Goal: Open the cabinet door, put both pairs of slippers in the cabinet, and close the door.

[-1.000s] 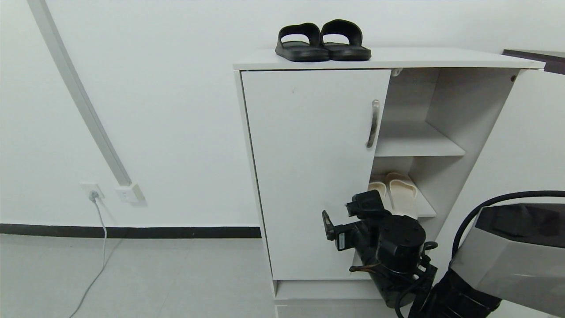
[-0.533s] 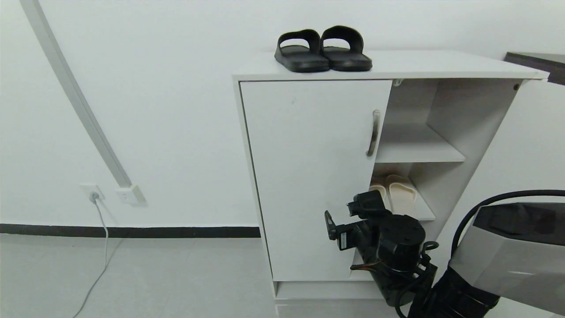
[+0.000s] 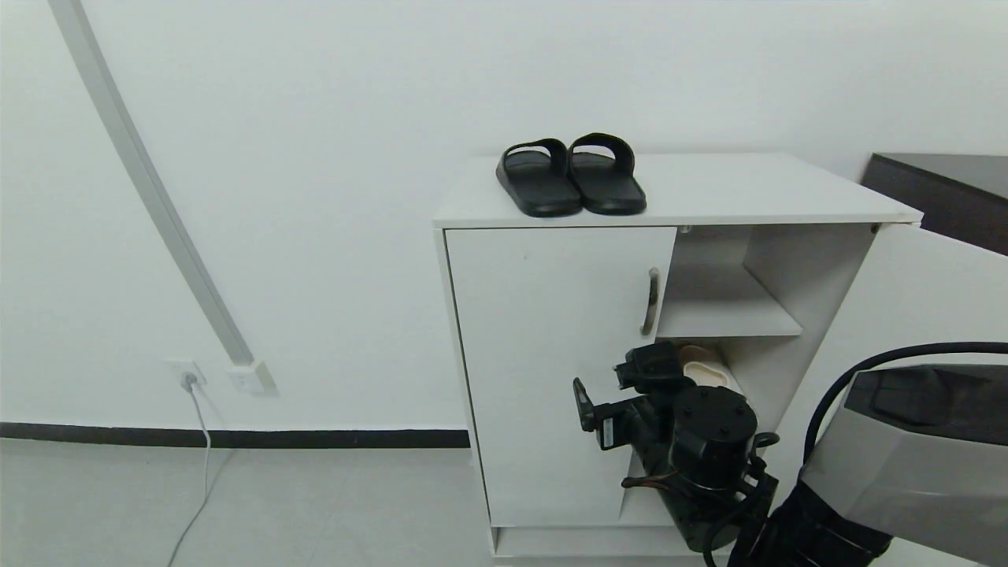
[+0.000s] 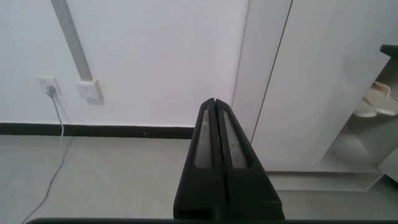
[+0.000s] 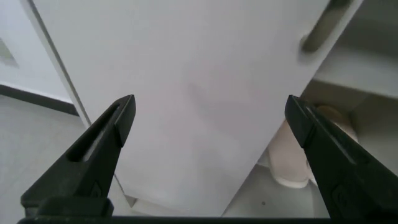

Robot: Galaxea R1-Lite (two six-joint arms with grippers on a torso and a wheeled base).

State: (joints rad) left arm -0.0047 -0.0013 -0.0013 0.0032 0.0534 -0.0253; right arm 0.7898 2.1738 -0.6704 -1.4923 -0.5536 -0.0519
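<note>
A tall white laminate cabinet stands against a plain white wall on a grey floor. Its left door is shut. Its right door is swung wide open towards the robot's right, baring the inside. An upper shelf crosses the open half.

The right gripper, black and mounted on a dark arm, sits low in front of the cabinet, at the handle-side edge of the shut door and below the handle. Its jaws are spread wide with nothing between them, and in the right wrist view they face the shut door's white panel.

The left gripper has its jaws pressed flat together, holding nothing. It points at the wall just beside the cabinet's left side.

A pair of black rubber slide slippers rests side by side on the cabinet top, over the shut door.

A pair of cream slippers lies on the lower shelf inside the open half, partly hidden behind the right gripper; the right wrist view shows them just past the door's edge.

A slim vertical metal handle sits on the shut door's right edge.
</note>
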